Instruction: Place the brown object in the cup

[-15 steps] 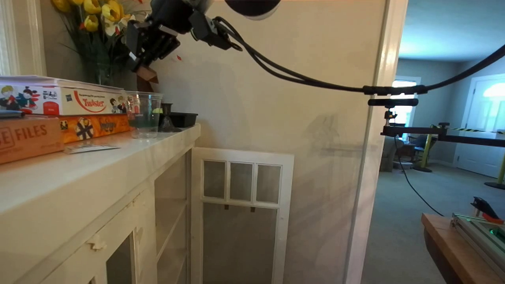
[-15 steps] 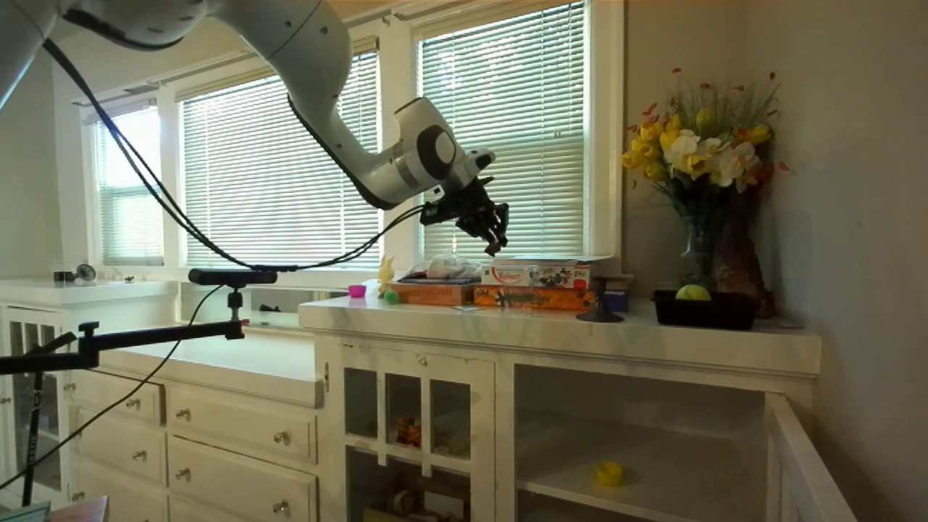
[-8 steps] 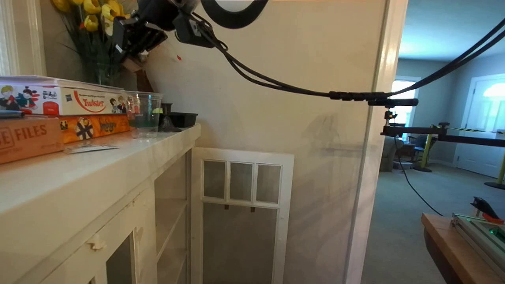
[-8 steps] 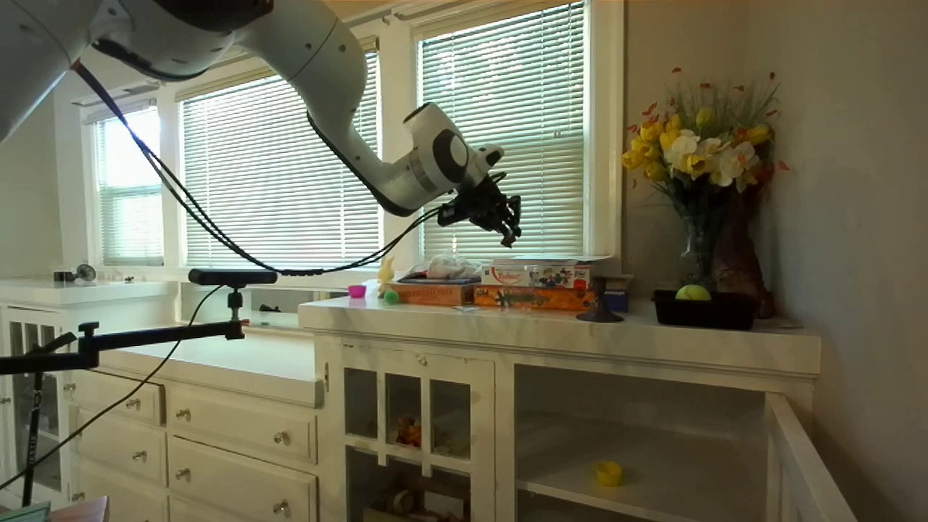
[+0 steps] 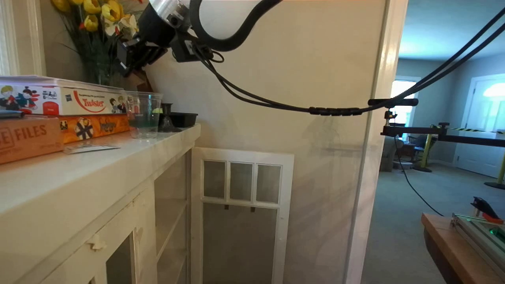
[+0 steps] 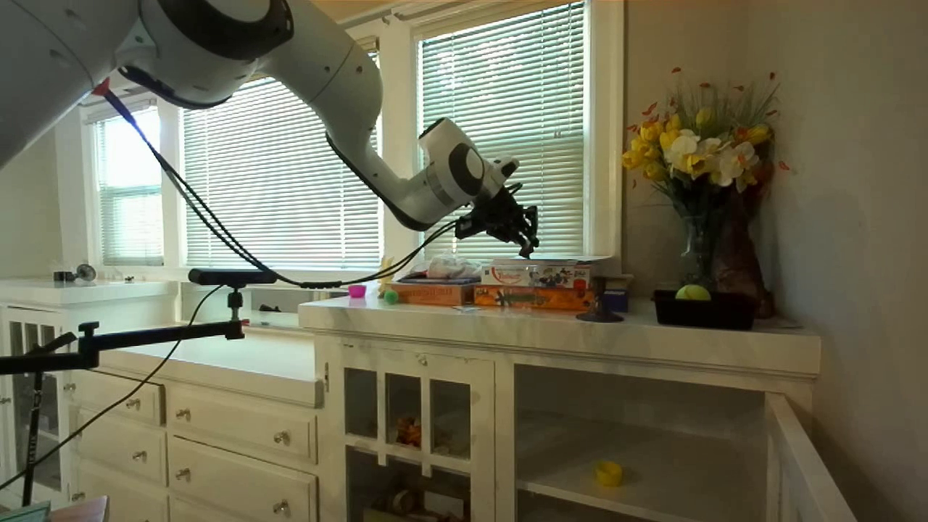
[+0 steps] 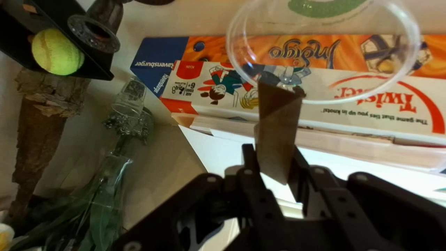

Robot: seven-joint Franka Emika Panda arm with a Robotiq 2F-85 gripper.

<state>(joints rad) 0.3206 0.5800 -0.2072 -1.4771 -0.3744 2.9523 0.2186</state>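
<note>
While the narrowed gripper (image 7: 273, 153) pinches one brown object (image 7: 277, 129), that piece hangs tilted near one clear cup (image 5: 144, 114), contact uncertain. One Twister box (image 5: 92, 101), atop one Indigo box (image 5: 95, 127), stands just beside the cup; beyond, one dark stand (image 6: 599, 312) and one black tray (image 6: 705, 313) holding one ball (image 6: 694, 292).

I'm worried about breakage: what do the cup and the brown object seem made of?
Cup: probably clear plastic, possibly glass, glossy; the Twister box shows through it, with bright highlights. Brown object: perhaps wood or cardboard, rather matte; its flat faces are plain brown, without clear grain.
</note>
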